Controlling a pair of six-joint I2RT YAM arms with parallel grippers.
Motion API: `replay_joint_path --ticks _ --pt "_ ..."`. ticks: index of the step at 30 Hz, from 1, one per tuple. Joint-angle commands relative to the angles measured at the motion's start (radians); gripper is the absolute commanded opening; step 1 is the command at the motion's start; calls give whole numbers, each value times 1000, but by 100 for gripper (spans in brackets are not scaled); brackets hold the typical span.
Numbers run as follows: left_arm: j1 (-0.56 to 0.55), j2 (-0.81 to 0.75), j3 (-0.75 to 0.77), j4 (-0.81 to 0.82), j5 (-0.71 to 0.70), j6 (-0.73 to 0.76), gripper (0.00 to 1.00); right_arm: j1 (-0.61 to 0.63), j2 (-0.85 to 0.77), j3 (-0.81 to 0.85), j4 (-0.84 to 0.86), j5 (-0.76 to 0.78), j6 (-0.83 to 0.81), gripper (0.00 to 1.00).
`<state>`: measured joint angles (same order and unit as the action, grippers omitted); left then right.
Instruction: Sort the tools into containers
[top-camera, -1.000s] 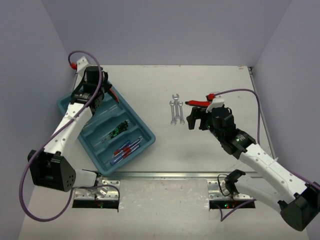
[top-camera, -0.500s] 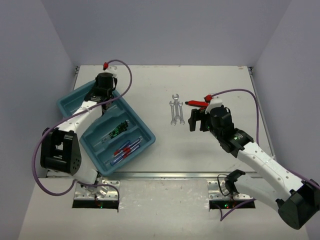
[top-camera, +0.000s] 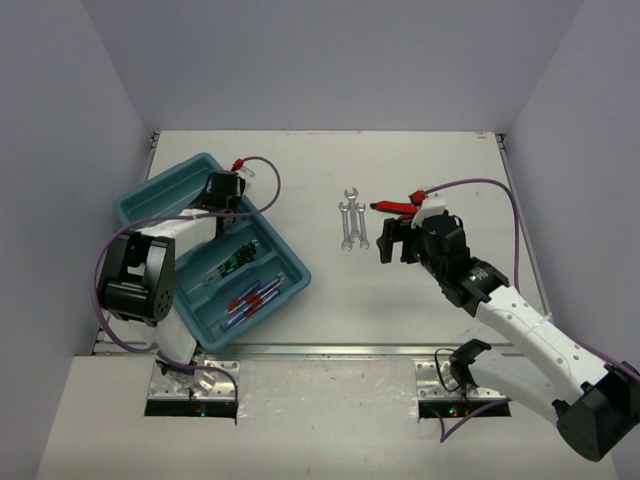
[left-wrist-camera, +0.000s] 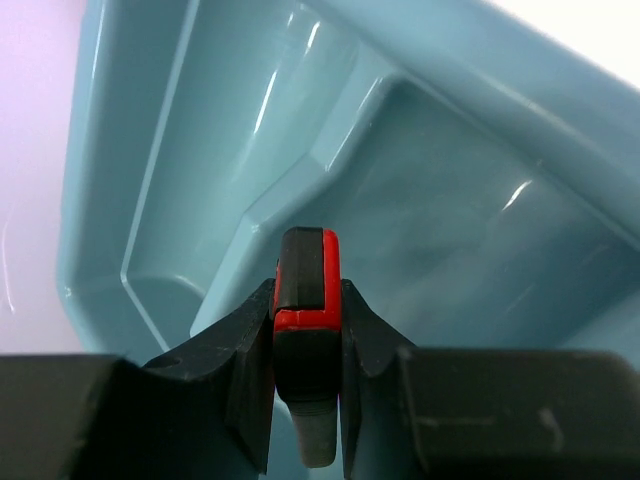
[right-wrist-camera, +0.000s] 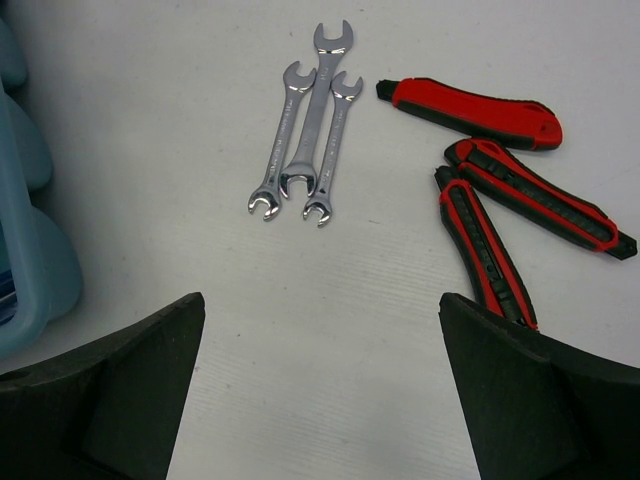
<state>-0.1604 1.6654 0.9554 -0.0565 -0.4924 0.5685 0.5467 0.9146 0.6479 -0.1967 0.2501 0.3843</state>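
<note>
My left gripper (top-camera: 220, 212) hangs over the far end of the teal tray (top-camera: 150, 205). In the left wrist view it (left-wrist-camera: 305, 300) is shut on a red-and-black-handled tool (left-wrist-camera: 303, 270), held above a compartment wall (left-wrist-camera: 470, 120). The tray holds black screwdrivers with green marks (top-camera: 232, 262) and blue-and-red screwdrivers (top-camera: 248, 300) in separate compartments. My right gripper (top-camera: 395, 242) is open and empty above the table (right-wrist-camera: 318, 320). Ahead of it lie three silver wrenches (right-wrist-camera: 305, 130) side by side, and three red-and-black tools (right-wrist-camera: 470, 110) to their right.
The tray's rounded corner (right-wrist-camera: 25, 270) shows at the left edge of the right wrist view. Purple cables (top-camera: 480, 183) loop around both arms. Grey walls enclose the table on three sides.
My left gripper has turned and come down lower over the tray's far part, still holding the red-and-black tool. The right arm has barely moved.
</note>
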Motion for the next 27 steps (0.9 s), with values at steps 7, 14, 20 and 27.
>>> replay_joint_path --ticks 7,14,20,27 --pt "-5 -128 100 -81 129 -21 100 -4 23 7 26 11 -22 99" --pt "-8 -262 167 -155 102 -155 100 -7 70 19 26 57 -65 99" --pt "2 -399 408 -550 11 -810 100 -66 235 81 -32 69 -131 98" --pt "2 -769 63 -476 430 -846 100 -232 506 257 -111 -62 -218 77"
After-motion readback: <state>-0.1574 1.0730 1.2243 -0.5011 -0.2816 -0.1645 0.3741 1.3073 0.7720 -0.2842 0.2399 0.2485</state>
